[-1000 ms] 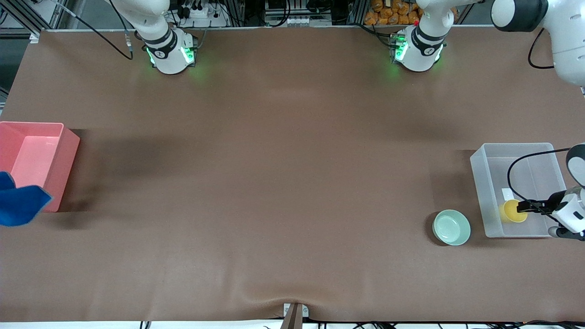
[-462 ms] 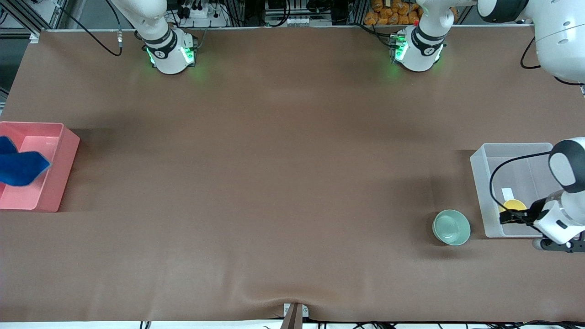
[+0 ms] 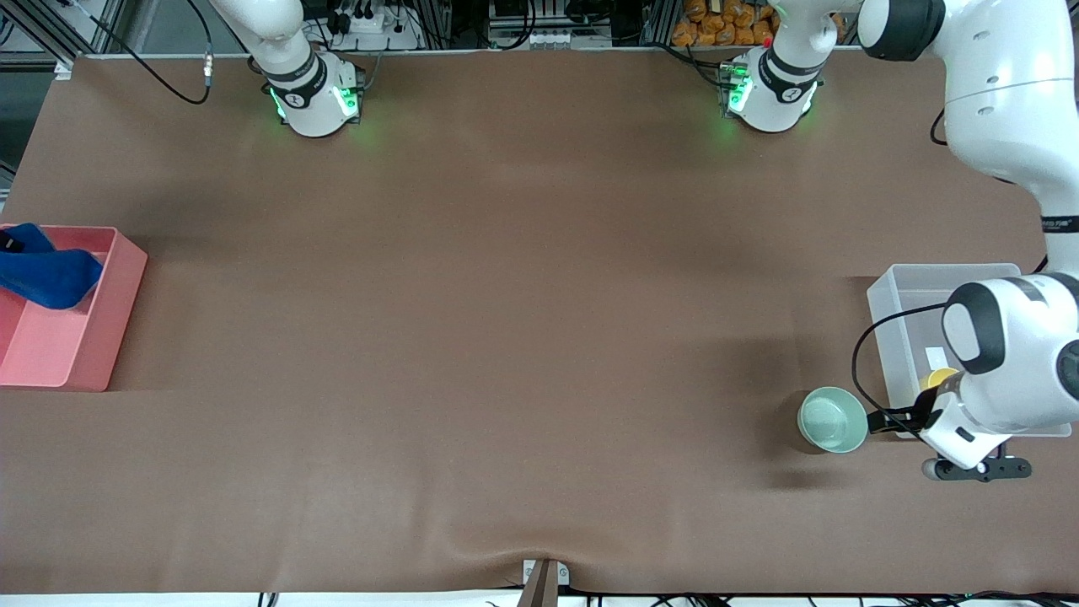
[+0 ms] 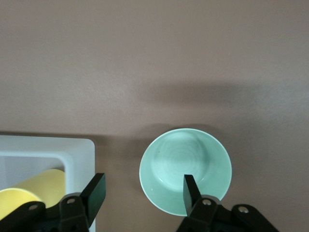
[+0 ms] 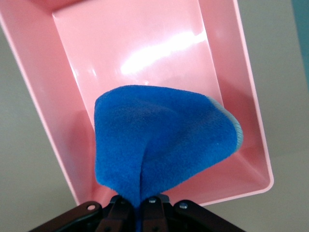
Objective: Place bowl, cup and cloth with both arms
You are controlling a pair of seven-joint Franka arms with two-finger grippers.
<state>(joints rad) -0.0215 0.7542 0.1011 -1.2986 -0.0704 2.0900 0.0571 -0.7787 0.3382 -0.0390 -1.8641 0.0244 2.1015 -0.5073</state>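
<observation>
The mint-green bowl stands on the table beside the clear bin. Inside that bin lies the yellow cup, partly hidden by the left arm. My left gripper is open over the gap between bowl and bin, one finger over the bowl's rim and nothing held. My right gripper is shut on the blue cloth, which hangs over the pink bin.
The pink bin sits at the right arm's end of the table, the clear bin at the left arm's end. Both green-lit bases stand along the table edge farthest from the camera. Brown table stretches between the bins.
My left gripper has left the cup in the clear bin and moved out toward the bowl. My right gripper has carried the cloth over the pink bin, farther from the camera.
</observation>
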